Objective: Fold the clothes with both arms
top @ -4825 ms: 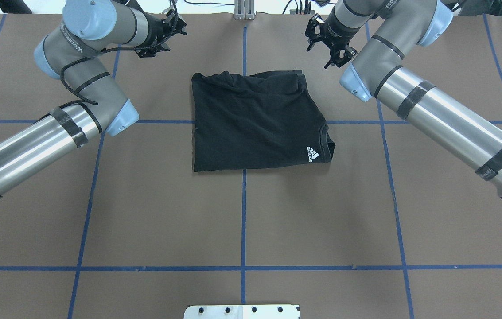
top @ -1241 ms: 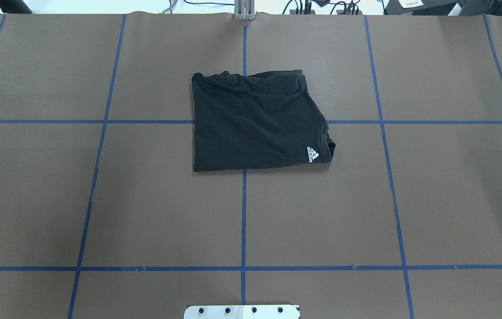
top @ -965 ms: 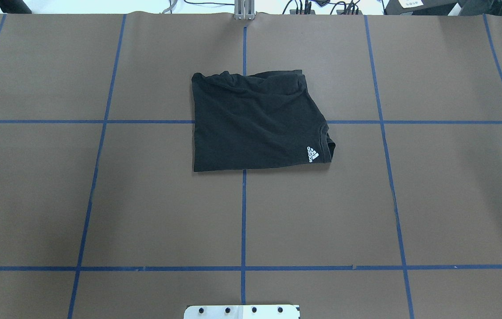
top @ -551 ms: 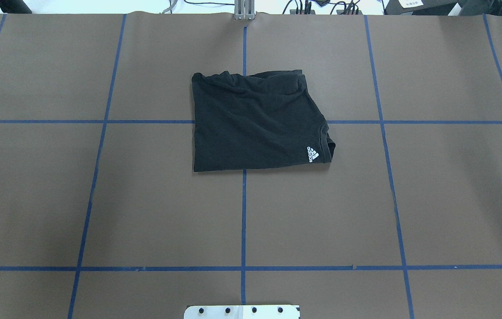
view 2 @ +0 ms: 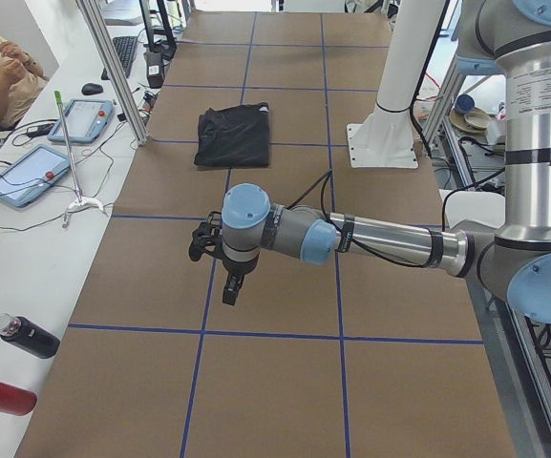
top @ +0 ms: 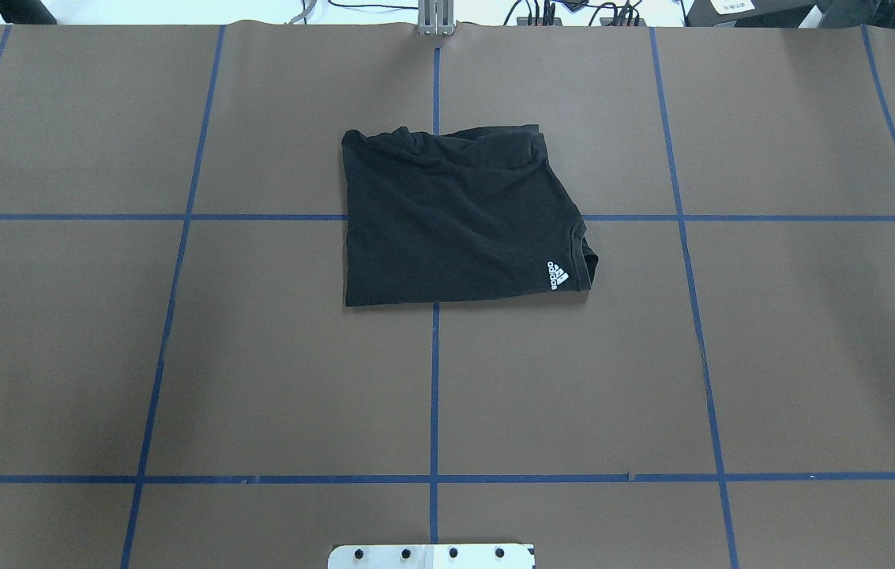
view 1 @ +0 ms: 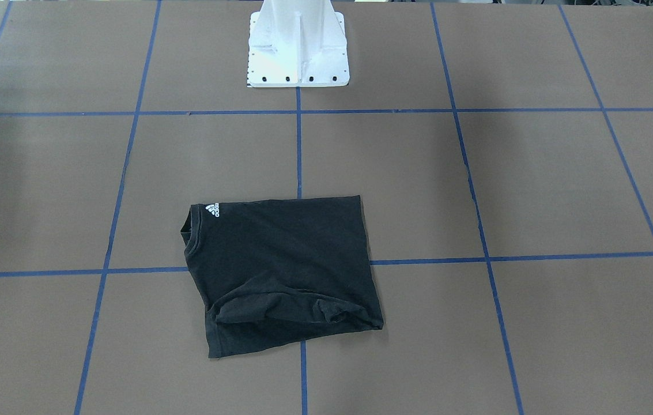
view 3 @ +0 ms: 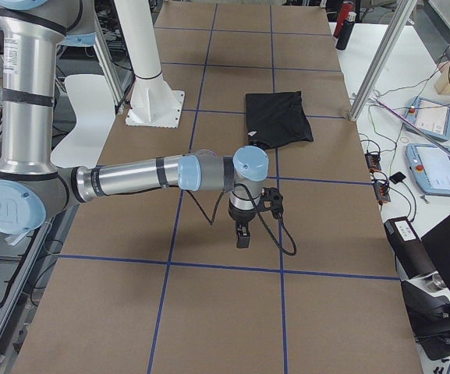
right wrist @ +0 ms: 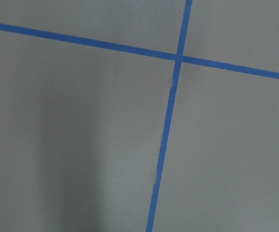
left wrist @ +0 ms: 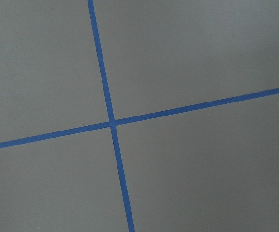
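Found the black T-shirt (top: 455,217) folded into a rough rectangle, flat on the brown table (top: 178,356), a little toward 12 o'clock from the middle of the overhead view and astride a crossing of blue tape lines (top: 434,379). Noted its small white logo (top: 558,276) at the 4 o'clock corner, beside the collar, and a rumpled, bunched edge along the 12 o'clock side. Spotted the left arm (view 2: 390,241) only in the left side view, stretched high over the table with the left gripper (view 2: 233,286) pointing down, well apart from the shirt at its 12 o'clock. Spotted the right arm (view 3: 131,178) likewise in the right side view, the right gripper (view 3: 242,232) pointing down, the shirt off at about 1 o'clock. Noted both grippers released (small, and seen only from the side). Got only table surface and crossed tape from both wrist cameras. Marked the white base (view 1: 297,46) at 12 o'clock in the front view.
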Robot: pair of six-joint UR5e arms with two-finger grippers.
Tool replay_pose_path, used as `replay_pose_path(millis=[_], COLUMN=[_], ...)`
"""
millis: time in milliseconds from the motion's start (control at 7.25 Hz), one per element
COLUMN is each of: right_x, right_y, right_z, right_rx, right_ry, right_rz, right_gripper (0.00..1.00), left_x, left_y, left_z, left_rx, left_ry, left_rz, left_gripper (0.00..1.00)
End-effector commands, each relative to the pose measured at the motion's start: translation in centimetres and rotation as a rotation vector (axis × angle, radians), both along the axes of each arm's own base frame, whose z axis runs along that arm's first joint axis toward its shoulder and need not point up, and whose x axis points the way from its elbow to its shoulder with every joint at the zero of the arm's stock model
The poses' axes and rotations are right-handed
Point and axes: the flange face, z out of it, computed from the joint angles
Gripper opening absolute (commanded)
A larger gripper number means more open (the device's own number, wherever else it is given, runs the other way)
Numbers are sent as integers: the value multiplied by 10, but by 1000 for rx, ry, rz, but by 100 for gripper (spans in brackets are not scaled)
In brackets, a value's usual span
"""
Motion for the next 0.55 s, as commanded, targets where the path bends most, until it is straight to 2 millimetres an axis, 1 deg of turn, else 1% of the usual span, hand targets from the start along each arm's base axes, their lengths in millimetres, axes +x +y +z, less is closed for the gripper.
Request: replay_pose_path(millis=[0,138,276,414], right_x=[-3,-6,-6,-6], right_y=[-15,-32,-39,-39], right_z=[-4,3,1,1], right_rx=[9,-5,-2,-3], right_ry=[-2,-7,-9,-9], right_rz=[0,-2,-1,-1], right_gripper=[100,100,100,100], left_x=[-2,-2,-3,-2], left_y=[5,11,12,13], left_z=[-4,-2,-20,-21], left_rx=[-4,-5,29,29], left_ry=[6,6,-2,1], left_rz=[-4,-2,-8,-7], left_gripper=[100,100,100,100])
